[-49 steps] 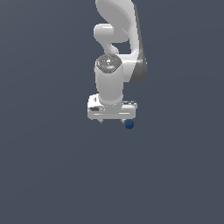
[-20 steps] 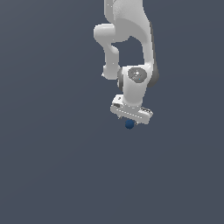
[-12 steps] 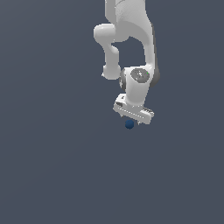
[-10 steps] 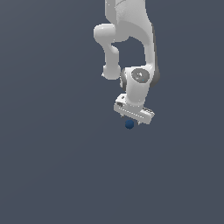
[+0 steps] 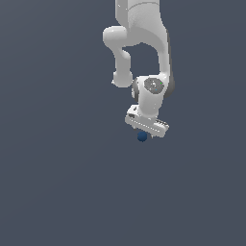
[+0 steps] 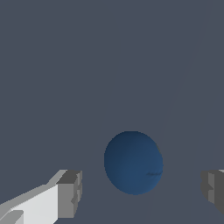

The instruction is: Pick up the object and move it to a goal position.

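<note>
The object is a small dark blue ball (image 5: 141, 137), sitting just below the white hand of my gripper (image 5: 144, 133) in the exterior view. In the wrist view the ball (image 6: 133, 162) sits between my two grey fingertips (image 6: 70, 192). There is a clear gap on each side of it. My gripper (image 6: 141, 192) is open and touches nothing. The fingers themselves are mostly hidden behind the hand in the exterior view.
The white arm (image 5: 141, 43) comes down from the top of the exterior view. A plain dark grey ground (image 5: 57, 182) lies all around, with no other objects in view.
Since 2.5 s ago the hand has swung toward the exterior view's right, turned, and come over the ball. Over the last second it has hardly moved. The ball has stayed put.
</note>
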